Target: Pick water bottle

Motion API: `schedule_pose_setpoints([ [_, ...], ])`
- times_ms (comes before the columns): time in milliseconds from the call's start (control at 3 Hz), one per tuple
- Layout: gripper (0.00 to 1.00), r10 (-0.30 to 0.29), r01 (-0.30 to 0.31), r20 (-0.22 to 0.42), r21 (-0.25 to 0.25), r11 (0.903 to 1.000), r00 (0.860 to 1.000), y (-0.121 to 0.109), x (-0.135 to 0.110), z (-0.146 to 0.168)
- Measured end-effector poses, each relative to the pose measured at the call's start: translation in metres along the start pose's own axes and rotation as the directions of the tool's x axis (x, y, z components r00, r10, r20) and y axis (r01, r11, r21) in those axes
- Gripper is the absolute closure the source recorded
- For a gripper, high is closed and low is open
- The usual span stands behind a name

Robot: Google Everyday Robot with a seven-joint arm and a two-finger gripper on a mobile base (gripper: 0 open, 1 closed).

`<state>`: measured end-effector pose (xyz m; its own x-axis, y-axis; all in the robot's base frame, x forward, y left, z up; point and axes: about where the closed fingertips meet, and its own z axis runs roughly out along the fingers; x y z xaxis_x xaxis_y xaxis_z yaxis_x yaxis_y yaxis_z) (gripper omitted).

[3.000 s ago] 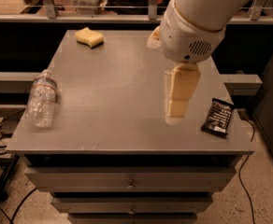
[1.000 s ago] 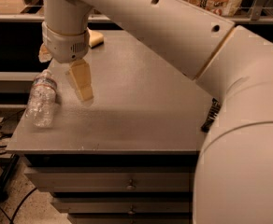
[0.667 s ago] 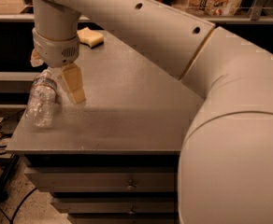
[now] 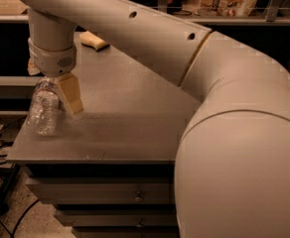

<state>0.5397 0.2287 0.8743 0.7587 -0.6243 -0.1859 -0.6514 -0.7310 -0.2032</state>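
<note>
At left edge of table (image 4: 135,133), water bottle (image 4: 42,112) lies on its side, neck end under my wrist. Gripper (image 4: 59,97) hovers right over it, fingers spread, one finger (image 4: 71,94) just beside bottle's right flank. My call: straddle the ribbed body squarely, lower, squeeze gently, since crinkly plastic may roll or squash.

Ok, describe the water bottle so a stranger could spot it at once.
Find the grey table with drawers and look at its near left corner. The small clear crinkled plastic water bottle lies there on its side, with the robot's beige hand right beside it. It is the only see-through thing; the yellow sponge sits at the far edge.
</note>
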Motion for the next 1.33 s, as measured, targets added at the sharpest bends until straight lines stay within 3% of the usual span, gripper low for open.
schedule_pose_setpoints([
  [667,0.00,0.032,-0.032,-0.014,-0.007,0.9995,0.999,-0.013,0.006,0.027],
  [1333,0.41,0.052,-0.052,0.001,-0.025,0.9983,0.999,-0.012,0.011,0.039],
])
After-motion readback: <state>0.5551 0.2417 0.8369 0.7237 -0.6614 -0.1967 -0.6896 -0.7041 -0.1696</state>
